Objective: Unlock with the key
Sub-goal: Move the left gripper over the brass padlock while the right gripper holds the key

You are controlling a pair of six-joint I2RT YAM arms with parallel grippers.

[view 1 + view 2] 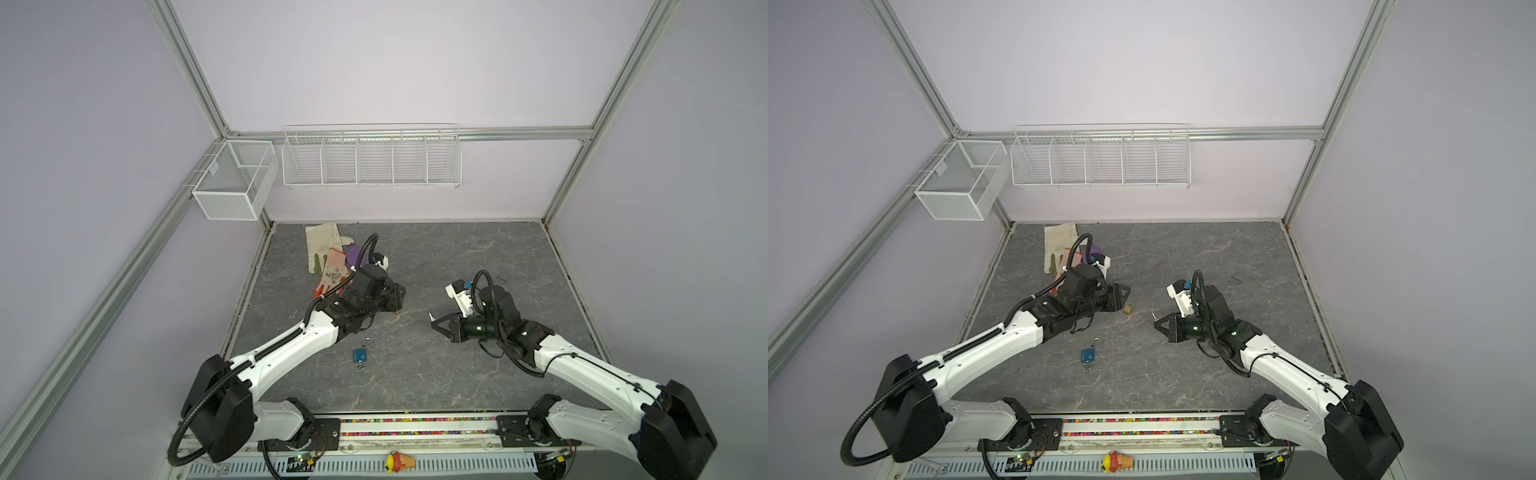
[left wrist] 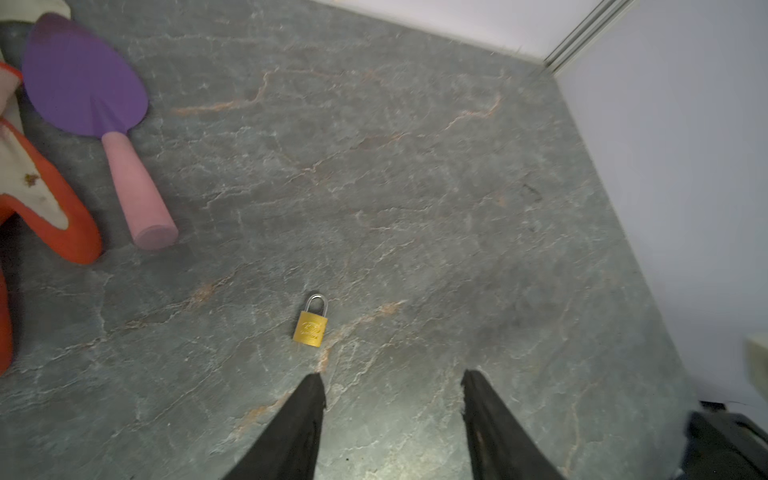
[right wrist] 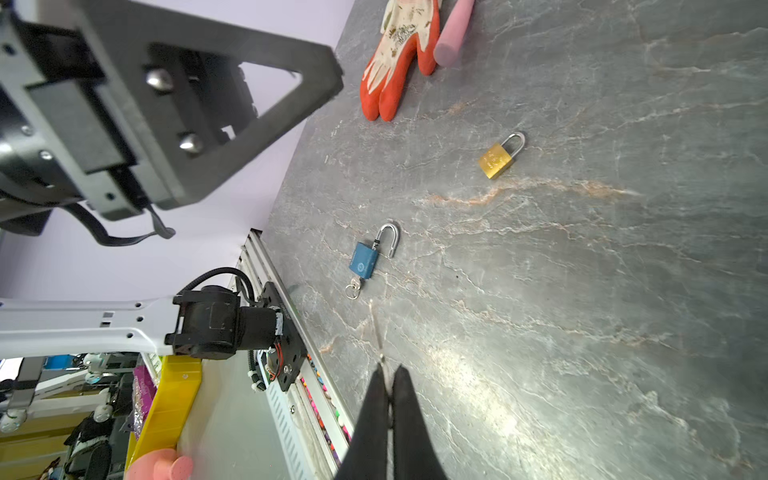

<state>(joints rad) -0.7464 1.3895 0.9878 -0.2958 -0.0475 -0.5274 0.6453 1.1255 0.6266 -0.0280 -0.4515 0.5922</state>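
I am hovering my left gripper (image 2: 390, 374), jaws half apart and empty, just short of the brass padlock (image 2: 310, 328) near the worktop's (image 1: 457, 374) middle; my right gripper (image 3: 388, 370), reaching level leftward, is pinching the key (image 3: 376, 332).

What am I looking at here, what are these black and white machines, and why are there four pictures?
These are two robot arms on a grey table, each ending in a two-fingered gripper. Two pictures look down from overhead; the other two come from cameras on the arms' wrists. On the table lie a blue padlock with its shackle open, a shut brass padlock, gardening gloves and a purple trowel. The left gripper is open and empty, near the brass padlock. The right gripper is shut on what looks like the key.
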